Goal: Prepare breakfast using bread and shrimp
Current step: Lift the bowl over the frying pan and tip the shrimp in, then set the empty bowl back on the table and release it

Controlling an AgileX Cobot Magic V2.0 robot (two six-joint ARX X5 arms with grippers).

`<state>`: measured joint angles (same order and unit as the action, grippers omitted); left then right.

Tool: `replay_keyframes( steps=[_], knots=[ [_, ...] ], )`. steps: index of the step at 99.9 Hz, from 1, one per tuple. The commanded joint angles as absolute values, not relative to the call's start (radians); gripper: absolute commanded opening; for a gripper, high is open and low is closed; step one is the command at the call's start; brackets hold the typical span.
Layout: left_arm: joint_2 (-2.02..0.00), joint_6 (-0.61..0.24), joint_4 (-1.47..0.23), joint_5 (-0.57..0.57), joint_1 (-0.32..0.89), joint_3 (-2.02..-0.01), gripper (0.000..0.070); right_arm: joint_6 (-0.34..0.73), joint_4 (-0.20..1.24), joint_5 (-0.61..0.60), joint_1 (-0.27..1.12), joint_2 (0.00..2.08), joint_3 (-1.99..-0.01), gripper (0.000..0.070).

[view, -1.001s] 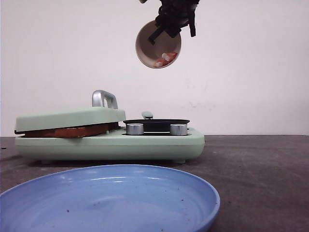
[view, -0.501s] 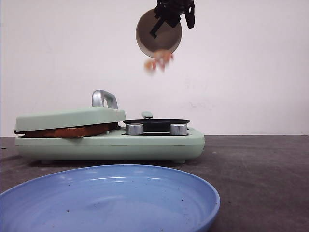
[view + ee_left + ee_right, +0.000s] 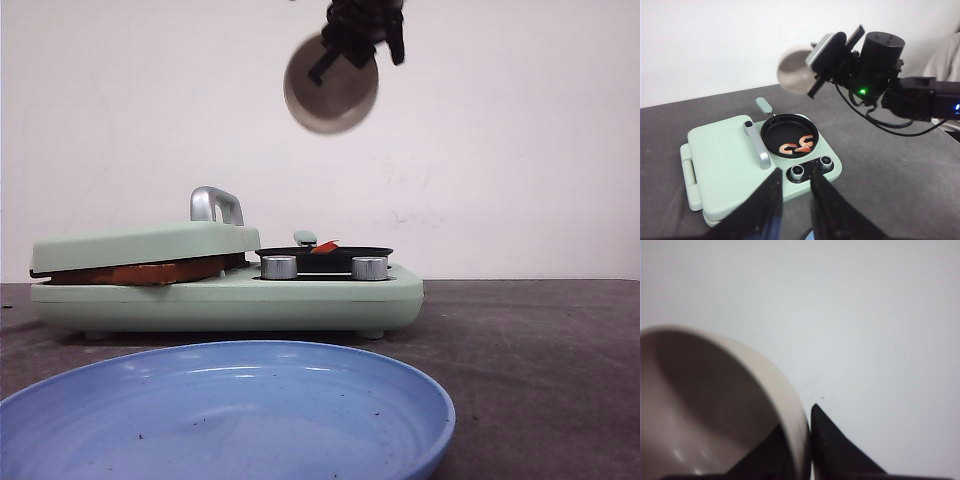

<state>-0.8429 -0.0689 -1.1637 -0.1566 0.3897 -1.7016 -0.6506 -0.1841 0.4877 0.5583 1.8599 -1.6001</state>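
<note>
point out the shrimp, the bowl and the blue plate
shrimp (image 3: 799,145), left wrist view, middle of the pile in the black pan
bowl (image 3: 331,90), front view, centre of its tipped body
blue plate (image 3: 230,415), front view, bare inner surface

A bare lab bench: dark tabletop (image 3: 530,340), blank white wall (image 3: 520,130), cabled robot arm (image 3: 910,95)

Count on the worktop (image 3: 540,340): one green breakfast cooker (image 3: 730,170), one black pan (image 3: 790,135), three shrimp (image 3: 799,145), two silver knobs (image 3: 811,167), one blue plate (image 3: 225,410), one bowl (image 3: 330,90), two claws (image 3: 793,181).
</note>
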Motion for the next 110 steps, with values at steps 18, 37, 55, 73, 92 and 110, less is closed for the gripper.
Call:
replay_keyframes(
  steps=[18,37,55,73,92,110],
  knots=[
    [-0.849,-0.06,-1.121,-0.154,0.395,-1.72,0.0012,0.053,0.352,0.263,0.345,1.721,-1.65,0.0],
    [-0.85,-0.06,-1.101,-0.154,0.395,-1.719,0.0012,0.16,0.741,-0.034,0.113,1.726,-1.649,0.0],
    [-0.85,-0.06,-1.1,-0.154,0.395,-1.719,0.0011,0.117,0.92,-0.114,0.019,1.781,-1.622,0.0],
    [-0.849,-0.061,-1.102,-0.154,0.395,-1.719,0.0012,0.129,0.831,-0.111,0.001,1.784,-1.492,0.0],
    [-0.849,-0.064,-1.107,-0.154,0.395,-1.719,0.0011,0.132,0.736,-0.113,0.003,1.784,-1.352,0.0],
    [-0.849,-0.064,-1.108,-0.154,0.395,-1.719,0.0011,0.132,0.703,-0.112,0.004,1.784,-1.293,0.0258]
  ],
)
